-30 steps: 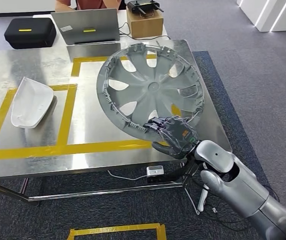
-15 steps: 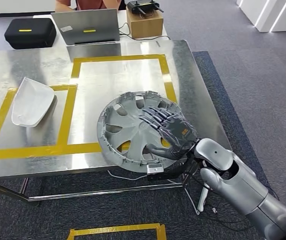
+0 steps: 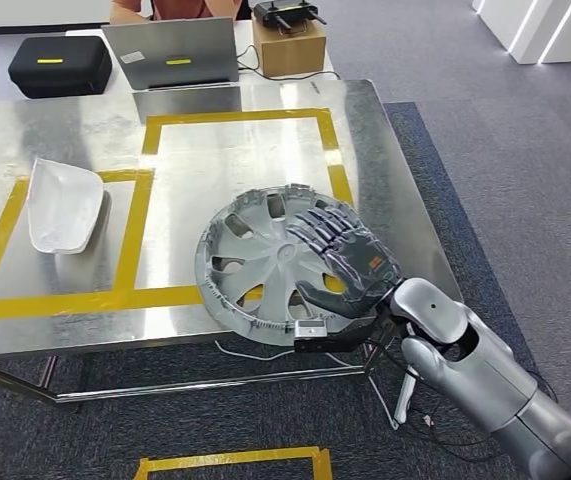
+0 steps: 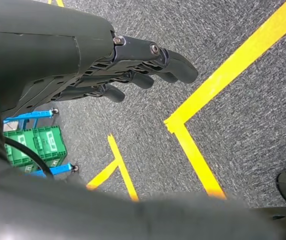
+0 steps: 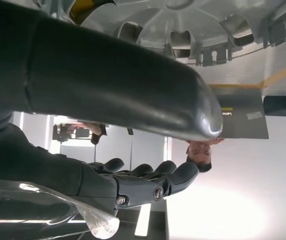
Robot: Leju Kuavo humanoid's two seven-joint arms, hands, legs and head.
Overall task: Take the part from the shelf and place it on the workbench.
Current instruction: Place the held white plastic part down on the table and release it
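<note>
Head view: the hubcap (image 3: 267, 262) lies nearly flat on the workbench (image 3: 55, 130), its near edge jutting a little past the table's front, so the placing looks almost done; letting go and drawing back seems to be what is left. The right hand (image 3: 346, 268) rests on its right side, fingers spread over the spokes, thumb at the rim.

Left wrist view: the left hand (image 4: 95, 70) hangs over the carpet, fingers extended and empty.

Right wrist view: the thumb (image 5: 126, 90) lies over the hubcap's upper side; whether it grips cannot be told
</note>
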